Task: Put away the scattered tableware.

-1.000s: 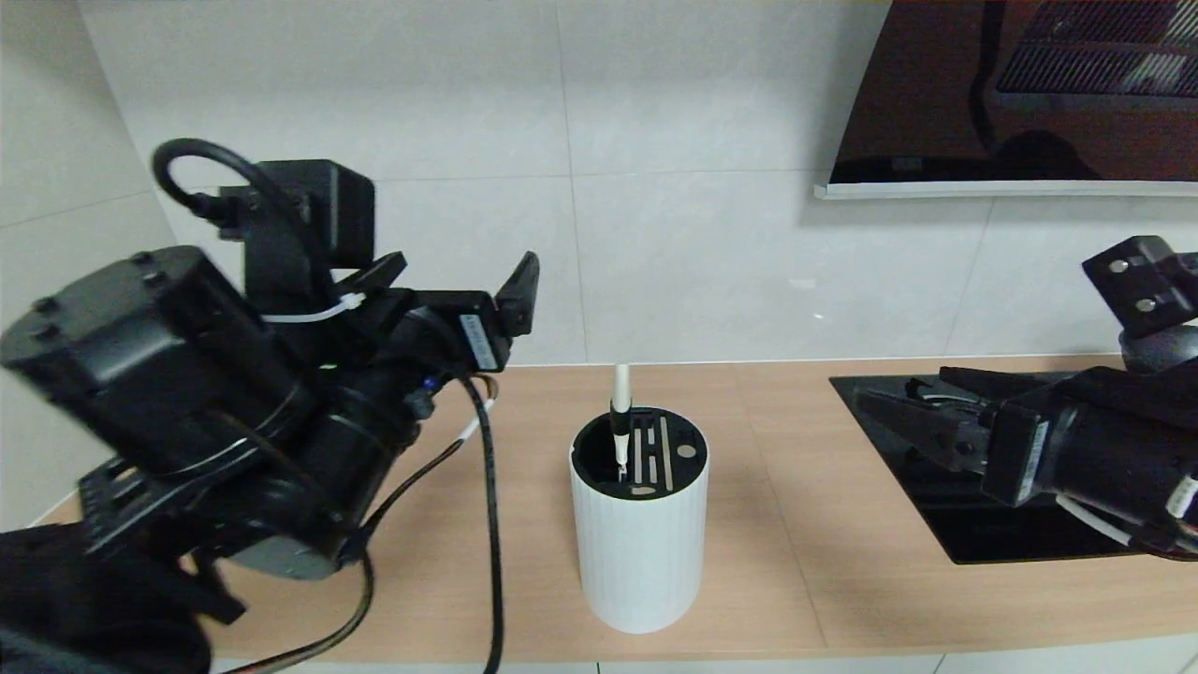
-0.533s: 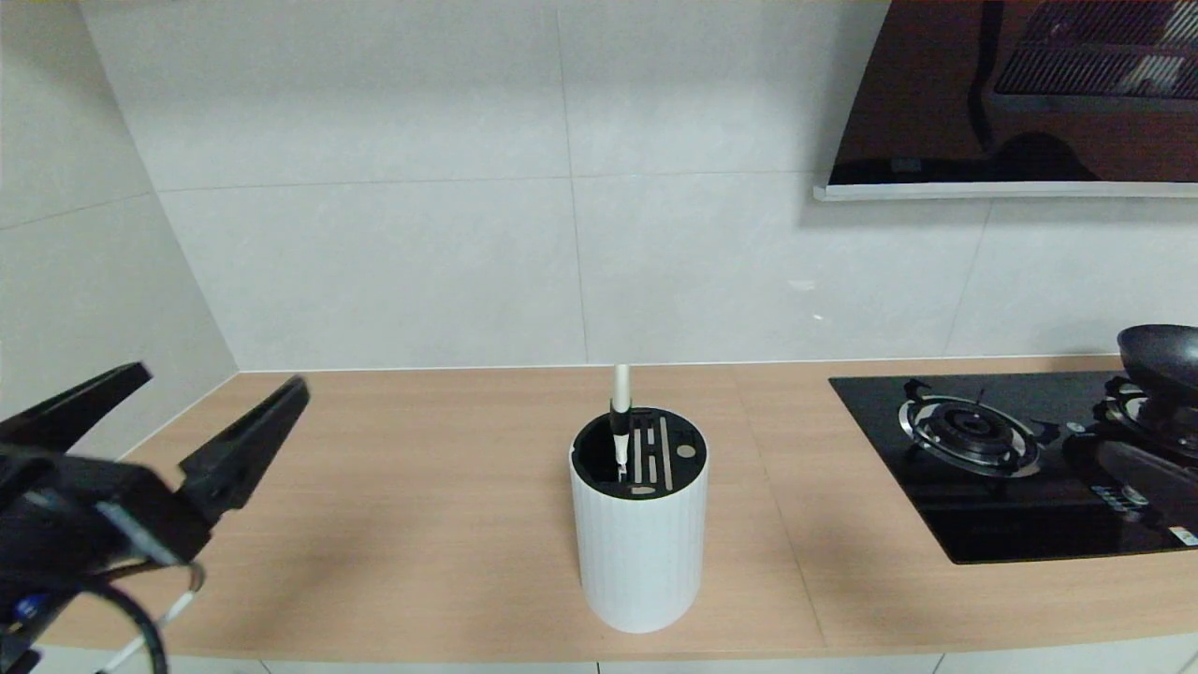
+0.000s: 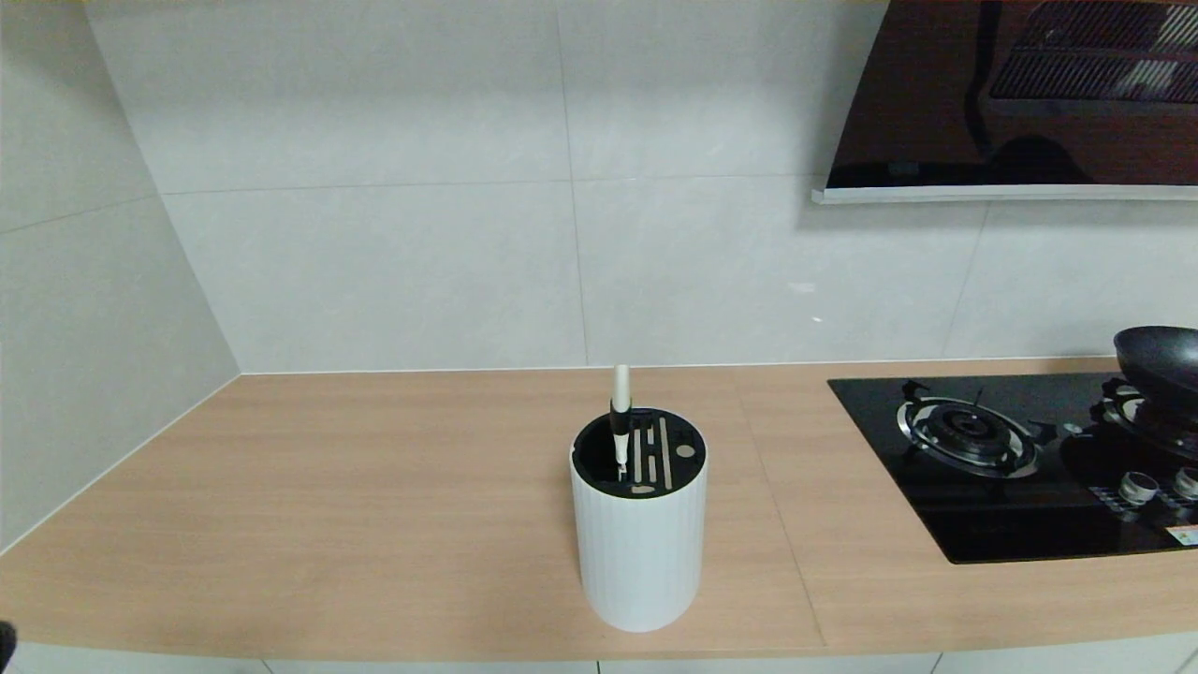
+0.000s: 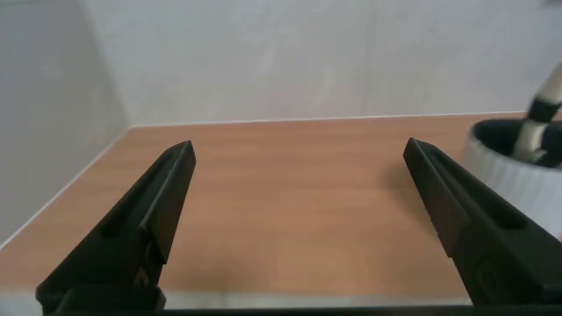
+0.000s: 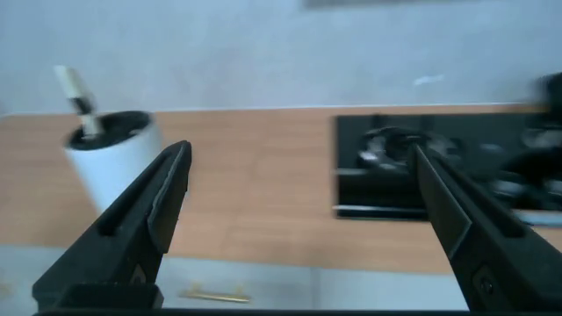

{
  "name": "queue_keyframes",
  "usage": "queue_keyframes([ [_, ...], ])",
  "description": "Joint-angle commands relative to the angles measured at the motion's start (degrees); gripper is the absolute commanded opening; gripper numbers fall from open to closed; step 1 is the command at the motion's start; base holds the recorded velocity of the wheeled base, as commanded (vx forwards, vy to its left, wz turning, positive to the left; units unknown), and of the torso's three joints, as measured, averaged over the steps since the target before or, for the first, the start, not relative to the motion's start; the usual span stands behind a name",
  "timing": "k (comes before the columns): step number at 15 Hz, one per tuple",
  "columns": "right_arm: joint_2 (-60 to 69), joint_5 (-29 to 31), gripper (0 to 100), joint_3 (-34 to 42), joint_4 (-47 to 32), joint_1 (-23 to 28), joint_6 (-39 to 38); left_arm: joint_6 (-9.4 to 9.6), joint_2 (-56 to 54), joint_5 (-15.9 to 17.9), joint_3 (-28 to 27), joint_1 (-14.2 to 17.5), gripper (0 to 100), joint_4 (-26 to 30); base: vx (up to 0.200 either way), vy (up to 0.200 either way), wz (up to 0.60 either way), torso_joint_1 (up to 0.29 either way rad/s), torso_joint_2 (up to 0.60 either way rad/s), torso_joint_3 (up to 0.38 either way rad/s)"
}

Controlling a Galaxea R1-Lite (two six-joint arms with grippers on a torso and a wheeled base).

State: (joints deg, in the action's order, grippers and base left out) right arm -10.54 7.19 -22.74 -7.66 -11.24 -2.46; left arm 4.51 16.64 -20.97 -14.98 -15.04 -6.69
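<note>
Holder near counter front edge, utensil upright inside, stove to its right

Arms are withdrawing from the counter.
The left gripper is pulling back from beside the utensil holder; the right gripper is backing off the stove.

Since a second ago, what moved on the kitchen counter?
The left gripper drew back leftward and down from over the wooden counter, the right gripper rightward; both are open, holding nothing. The white ribbed cylindrical holder and the white-handled utensil standing in it stayed put.
</note>
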Motion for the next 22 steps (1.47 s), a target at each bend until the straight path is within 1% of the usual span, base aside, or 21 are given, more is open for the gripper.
queue_keyframes([
  [1,4.8,0.0,100,0.6,-0.3,2.9,1.5,-1.08,-11.0,-0.8,-1.4,5.9,100,5.6,0.0,0.0,0.0,0.0,0.0,0.0],
  [2,4.8,-0.1,100,1.3,-0.1,5.1,2.2,-1.61,-11.0,-1.5,-1.2,7.8,100,4.3,0.0,0.0,0.0,0.0,0.0,0.0],
  [3,5.1,-0.1,100,1.9,0.3,6.8,2.2,-1.61,-11.0,-1.5,-1.2,10.1,100,3.9,0.0,0.0,0.0,0.0,0.0,0.0],
  [4,7.8,-0.7,100,2.5,0.7,10.4,2.5,-0.99,-13.5,-0.8,-1.0,13.9,100,4.7,0.0,0.0,0.0,0.0,0.0,0.0],
  [5,10.2,-2.2,100,2.9,0.1,11.4,2.6,0.24,-15.8,0.1,0.0,15.7,100,5.8,0.0,0.0,0.0,0.0,0.0,0.0],
  [6,10.5,-2.6,100,4.4,0.3,11.3,2.6,1.03,-16.1,-1.6,2.9,15.7,100,5.4,0.0,0.0,0.0,0.0,0.0,0.0],
  [7,10.5,-2.0,100,5.2,0.3,11.3,2.6,1.29,-16.1,-3.6,5.3,15.7,100,2.7,0.0,0.0,0.0,0.0,0.0,0.0],
  [8,10.5,-2.0,100,6.9,0.3,11.3,2.2,2.43,-16.6,-2.0,9.4,15.6,100,1.2,0.0,0.0,0.0,0.0,0.0,0.0],
  [9,10.5,-2.0,100,8.2,0.3,11.3,2.3,3.14,-16.6,-0.7,11.2,15.5,100,0.9,0.0,0.0,0.0,0.0,0.0,0.0],
  [10,10.5,-1.8,100,13.6,1.8,11.3,2.5,3.49,-16.6,2.2,15.0,15.5,100,0.1,0.0,0.0,0.0,0.0,0.0,0.0],
  [12,10.5,-1.7,100,22.7,11.1,11.3,3.3,2.7,-16.6,4.7,15.0,15.5,100,4.1,0.0,0.0,0.0,0.0,0.0,0.0],
  [13,10.5,-1.8,100,22.7,11.3,11.3,3.4,1.99,-16.6,5.8,15.0,15.5,100,4.1,0.0,0.0,0.0,0.0,0.0,0.0],
  [14,10.5,-1.8,100,22.6,10.0,11.3,2.0,-2.75,-16.6,11.1,15.0,15.5,100,4.4,0.0,0.0,0.0,0.0,0.0,0.0],
  [15,10.5,-1.9,100,22.6,10.1,11.3,1.8,-6.0,-16.6,14.9,15.0,15.5,100,4.9,0.0,0.0,0.0,0.0,0.0,0.0],
  [16,10.5,-2.3,100,22.6,9.6,11.3,1.4,-6.62,-16.6,16.1,15.0,15.5,100,5.3,0.0,0.0,0.0,0.0,0.0,0.0],
  [18,10.5,-6.9,100,22.6,7.3,11.3,1.4,-5.92,-16.6,16.3,15.0,15.4,100,5.4,0.0,0.0,0.0,0.0,0.0,0.0],
  [19,10.5,-7.5,100,22.6,7.3,11.3,2.4,-4.42,-16.6,18.9,15.0,15.4,100,6.2,0.0,0.0,0.0,0.0,0.0,0.0],
  [20,10.5,-7.6,100,22.6,7.4,11.3,4.0,-1.96,-16.6,21.7,15.0,15.4,100,7.0,0.0,0.0,0.0,0.0,0.0,0.0],
  [21,10.5,-7.7,100,22.6,7.4,11.2,4.2,-0.56,-16.6,21.9,15.0,15.4,100,7.0,0.0,0.0,0.0,0.0,0.0,0.0],
  [22,10.5,-7.7,100,22.6,7.4,11.2,4.2,-0.12,-16.6,22.0,15.0,15.4,100,7.0,0.0,0.0,0.0,0.0,0.0,0.0],
])
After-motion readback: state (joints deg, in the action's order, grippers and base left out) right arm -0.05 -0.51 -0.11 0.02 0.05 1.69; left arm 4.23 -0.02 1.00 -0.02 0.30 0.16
